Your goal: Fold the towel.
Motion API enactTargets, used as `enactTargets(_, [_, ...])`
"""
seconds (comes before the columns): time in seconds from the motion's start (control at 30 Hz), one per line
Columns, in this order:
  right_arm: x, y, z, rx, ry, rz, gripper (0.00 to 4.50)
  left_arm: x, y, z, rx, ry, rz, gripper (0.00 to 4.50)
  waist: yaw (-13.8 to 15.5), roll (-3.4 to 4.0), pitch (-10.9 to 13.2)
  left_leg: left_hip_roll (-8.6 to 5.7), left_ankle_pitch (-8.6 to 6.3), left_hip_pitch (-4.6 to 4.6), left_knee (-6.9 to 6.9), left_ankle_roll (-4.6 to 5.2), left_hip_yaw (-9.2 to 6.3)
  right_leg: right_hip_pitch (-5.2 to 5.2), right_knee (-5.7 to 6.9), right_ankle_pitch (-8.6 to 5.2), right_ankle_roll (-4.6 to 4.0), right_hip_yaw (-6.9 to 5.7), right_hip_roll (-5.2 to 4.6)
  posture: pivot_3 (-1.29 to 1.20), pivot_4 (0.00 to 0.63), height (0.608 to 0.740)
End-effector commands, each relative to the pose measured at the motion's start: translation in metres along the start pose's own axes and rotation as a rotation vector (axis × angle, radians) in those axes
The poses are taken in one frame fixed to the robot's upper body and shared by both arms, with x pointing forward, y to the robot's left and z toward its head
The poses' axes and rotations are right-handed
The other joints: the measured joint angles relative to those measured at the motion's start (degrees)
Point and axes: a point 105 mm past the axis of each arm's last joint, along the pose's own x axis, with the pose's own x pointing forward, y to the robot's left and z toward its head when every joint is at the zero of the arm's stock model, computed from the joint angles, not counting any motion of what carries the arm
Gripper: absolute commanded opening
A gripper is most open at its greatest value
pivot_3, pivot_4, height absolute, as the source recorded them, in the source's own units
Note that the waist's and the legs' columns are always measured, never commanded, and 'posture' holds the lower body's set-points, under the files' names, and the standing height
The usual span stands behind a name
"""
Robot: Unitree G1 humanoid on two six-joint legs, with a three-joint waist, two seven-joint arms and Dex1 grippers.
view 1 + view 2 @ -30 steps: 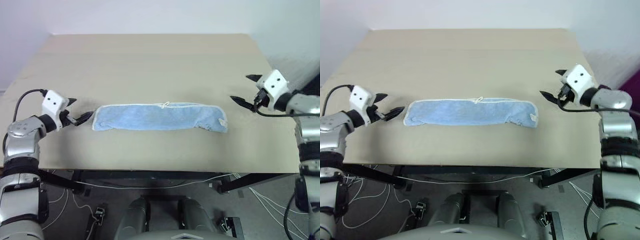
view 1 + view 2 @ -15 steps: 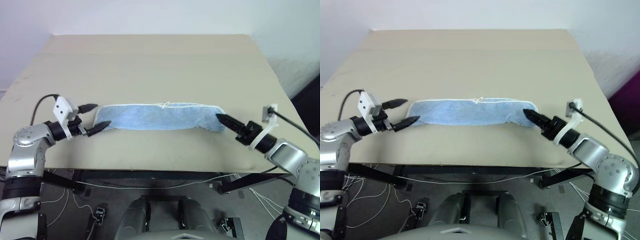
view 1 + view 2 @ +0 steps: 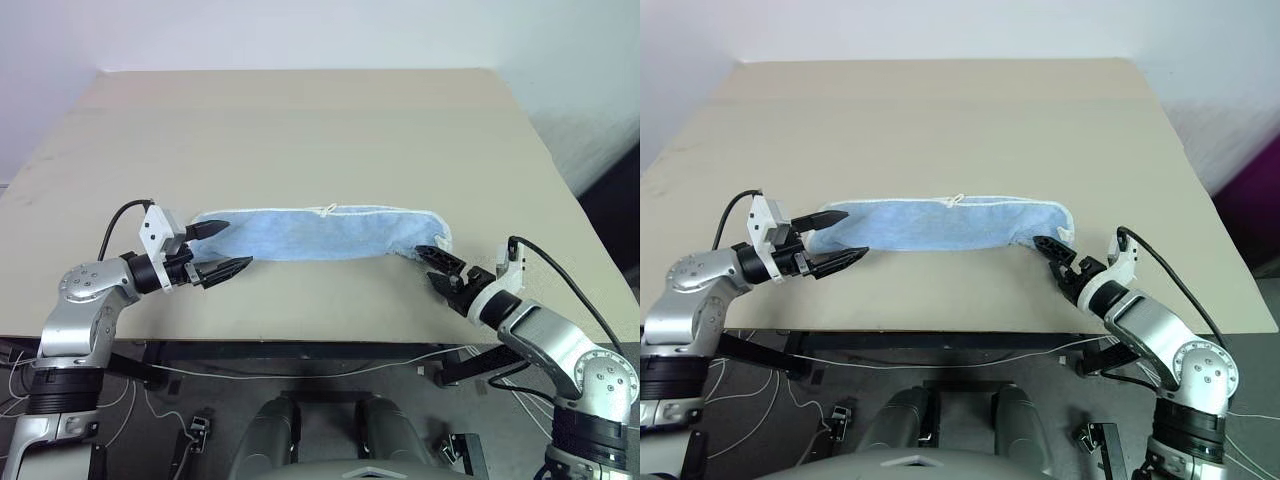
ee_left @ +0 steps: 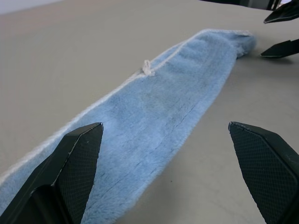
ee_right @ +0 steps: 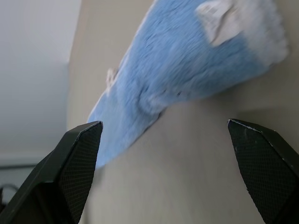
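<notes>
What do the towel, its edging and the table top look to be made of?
Towel: soft terry-like cloth, light blue, with a fuzzy pile plain in the left wrist view. Edging: white cord, likely cotton, twisted into a small loop. Table: smooth matte beige board, probably laminate or painted wood; no grain shows.

Robot test lab or workshop corner, bare beige rectangular tabletop [image 3: 300, 130] on dark metal frame, plain white walls [image 3: 300, 30], loose white cables [image 3: 130, 400] trailing over grey floor [image 3: 330, 385] beneath
</notes>
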Motion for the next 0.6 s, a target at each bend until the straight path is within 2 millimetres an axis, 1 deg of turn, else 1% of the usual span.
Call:
enactTargets(0.03, [0.007,-0.002,0.006,0.057,-0.040,-0.038,4.48,0.002,-0.004,0.011,0.031,-0.030,-0.014,4.50,-0.01,-0.01,0.00,0.00,0.00,0.01,0.00,0.00,0.00,0.01,0.00,0.00,0.00,0.00,0.00,0.00,0.150,0.740])
enactTargets(0.1, [0.011,-0.007,0.009,0.090,-0.064,-0.076,4.48,0.003,-0.006,0.011,0.032,-0.032,-0.017,4.50,0.00,-0.04,-0.03,0.00,0.00,0.07,0.00,0.00,0.00,0.07,-0.01,0.00,0.00,0.00,0.00,0.00,0.150,0.740])
enactTargets(0.23, [0.014,-0.008,0.017,0.122,-0.128,-0.095,4.48,0.002,-0.009,0.011,0.030,-0.032,-0.018,4.50,0.00,-0.06,-0.04,0.00,0.00,0.10,0.00,0.00,0.00,0.11,-0.01,0.00,0.00,0.00,0.01,0.00,0.150,0.740])
enactTargets(0.33, [0.014,-0.020,0.020,0.163,-0.173,-0.156,4.48,0.000,-0.010,0.010,0.029,-0.031,-0.017,4.50,0.00,-0.09,-0.08,0.01,0.00,0.11,0.00,0.00,-0.01,0.12,-0.01,0.00,0.00,0.00,0.01,0.00,0.150,0.740])
enactTargets(0.43, [0.012,-0.029,0.022,0.187,-0.213,-0.199,3.91,0.000,-0.010,0.010,0.032,-0.032,-0.015,4.50,0.24,-0.24,-0.17,0.00,0.00,0.15,0.01,0.00,-0.02,0.19,-0.03,0.00,0.00,0.00,0.00,0.00,0.150,0.740])
enactTargets(0.5, [0.012,-0.032,0.024,0.199,-0.236,-0.211,3.23,0.000,-0.010,0.010,0.032,-0.033,-0.014,4.50,0.32,-0.25,-0.18,0.00,0.00,0.16,0.01,0.00,-0.02,0.22,-0.06,0.00,0.00,-0.01,-0.01,0.00,0.150,0.740])
enactTargets(0.6, [0.013,-0.028,0.026,0.206,-0.257,-0.195,2.28,0.001,-0.012,0.009,0.032,-0.034,-0.019,4.50,0.33,-0.25,-0.18,0.00,0.00,0.15,0.01,0.00,-0.03,0.22,-0.06,0.00,0.00,-0.01,-0.01,0.00,0.150,0.740])
